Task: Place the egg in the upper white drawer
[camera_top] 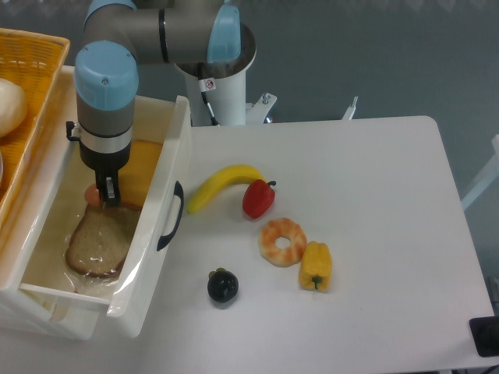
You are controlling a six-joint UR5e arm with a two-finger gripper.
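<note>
Beside bread — egg, perhaps pinched.

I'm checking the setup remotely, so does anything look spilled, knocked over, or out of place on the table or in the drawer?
Nothing stands out. The toy foods lie apart on the white table, and the gripper is down inside the open white plastic drawer beside the small salmon-pink egg, above a bread slice.
</note>
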